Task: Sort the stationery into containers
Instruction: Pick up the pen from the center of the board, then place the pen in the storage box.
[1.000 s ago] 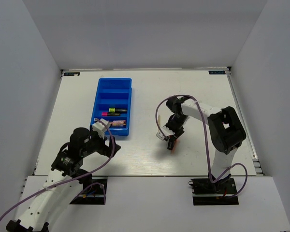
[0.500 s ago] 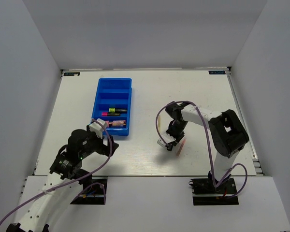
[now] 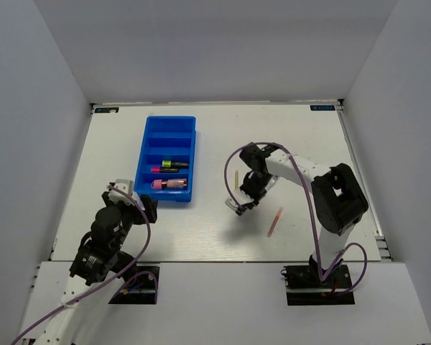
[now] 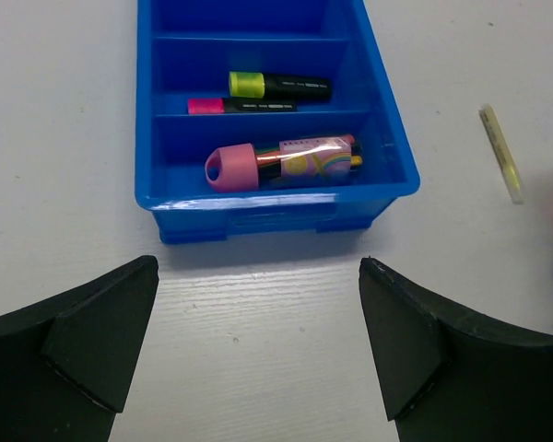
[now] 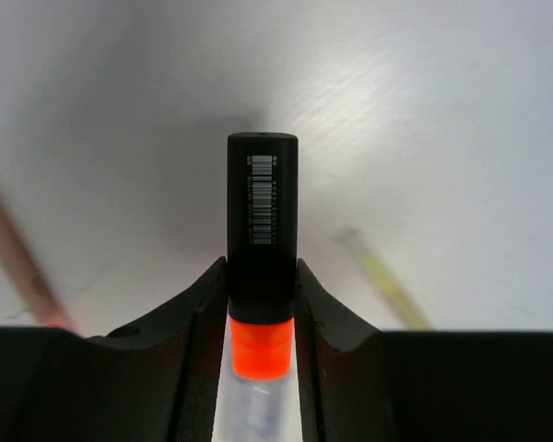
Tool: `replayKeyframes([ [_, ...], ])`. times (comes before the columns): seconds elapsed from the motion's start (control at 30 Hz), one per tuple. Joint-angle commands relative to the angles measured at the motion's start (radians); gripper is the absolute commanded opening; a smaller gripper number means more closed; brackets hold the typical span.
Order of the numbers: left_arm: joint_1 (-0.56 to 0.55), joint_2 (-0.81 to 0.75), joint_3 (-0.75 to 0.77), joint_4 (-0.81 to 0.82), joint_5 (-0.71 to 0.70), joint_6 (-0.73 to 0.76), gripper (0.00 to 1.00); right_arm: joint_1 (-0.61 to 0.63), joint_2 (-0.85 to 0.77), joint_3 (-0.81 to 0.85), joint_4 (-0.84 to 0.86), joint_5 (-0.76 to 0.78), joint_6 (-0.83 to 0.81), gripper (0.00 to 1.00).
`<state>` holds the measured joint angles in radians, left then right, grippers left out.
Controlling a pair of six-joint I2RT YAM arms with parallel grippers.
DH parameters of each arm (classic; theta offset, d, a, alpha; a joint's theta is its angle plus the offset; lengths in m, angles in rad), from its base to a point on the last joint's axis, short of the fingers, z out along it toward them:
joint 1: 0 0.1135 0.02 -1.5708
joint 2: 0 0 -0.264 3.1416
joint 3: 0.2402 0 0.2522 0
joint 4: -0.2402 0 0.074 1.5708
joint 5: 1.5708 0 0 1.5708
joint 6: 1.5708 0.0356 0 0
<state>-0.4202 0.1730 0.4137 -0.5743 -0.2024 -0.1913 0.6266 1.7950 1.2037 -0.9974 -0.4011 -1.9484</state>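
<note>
My right gripper (image 3: 242,205) is shut on a stubby black highlighter with an orange tip (image 5: 262,230) and holds it above the table, right of the blue tray (image 3: 165,197). A thin red stick (image 3: 275,221) lies on the table to its right, and a thin yellow stick (image 3: 235,180) lies just behind it. The tray (image 4: 267,212) holds a yellow-tipped highlighter (image 4: 276,87) and a pink-tipped one (image 4: 240,106) in one compartment. A clear tube of coloured pencils with a pink cap (image 4: 281,163) lies in the nearest compartment. My left gripper (image 4: 258,350) is open and empty, just in front of the tray.
The tray's two far compartments (image 3: 171,133) show nothing in them. White walls enclose the table on the left, right and back. The yellow stick also shows at the right of the left wrist view (image 4: 500,166).
My right gripper has moved left with the orange highlighter, uncovering the red stick on the table. My left arm has drawn back from the tray toward the left.
</note>
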Motion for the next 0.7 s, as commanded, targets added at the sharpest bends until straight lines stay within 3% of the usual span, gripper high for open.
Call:
replayKeyframes([
  [0.0,0.005,0.016,0.002,0.021,-0.061,-0.02,1.0,0.056,-0.069,0.177,0.014,-0.127,0.274,0.0],
  [0.07,0.005,0.032,0.004,0.014,-0.058,-0.019,1.0,0.083,-0.066,0.296,0.055,-0.102,0.411,0.0],
  [0.1,0.004,0.034,0.005,0.014,-0.055,-0.019,1.0,0.096,-0.062,0.322,0.119,-0.081,0.61,0.0],
  [0.13,0.006,0.036,0.005,0.013,-0.057,-0.019,1.0,0.12,-0.049,0.347,0.172,-0.059,0.662,0.0],
  [0.17,0.006,0.037,0.005,0.014,-0.054,-0.019,1.0,0.143,-0.043,0.411,0.204,0.017,0.707,0.0],
  [0.27,0.005,0.039,0.004,0.014,-0.058,-0.017,1.0,0.206,0.042,0.558,0.351,0.19,1.061,0.0],
  [0.47,0.005,0.045,0.007,0.011,-0.063,-0.016,1.0,0.274,0.312,0.954,0.371,0.373,1.253,0.0],
  [0.53,0.008,0.043,0.005,0.008,-0.068,-0.019,1.0,0.291,0.343,0.958,0.496,0.436,1.295,0.0],
  [0.67,0.008,0.03,0.004,0.007,-0.083,-0.017,1.0,0.308,0.421,0.953,0.606,0.378,1.287,0.0],
])
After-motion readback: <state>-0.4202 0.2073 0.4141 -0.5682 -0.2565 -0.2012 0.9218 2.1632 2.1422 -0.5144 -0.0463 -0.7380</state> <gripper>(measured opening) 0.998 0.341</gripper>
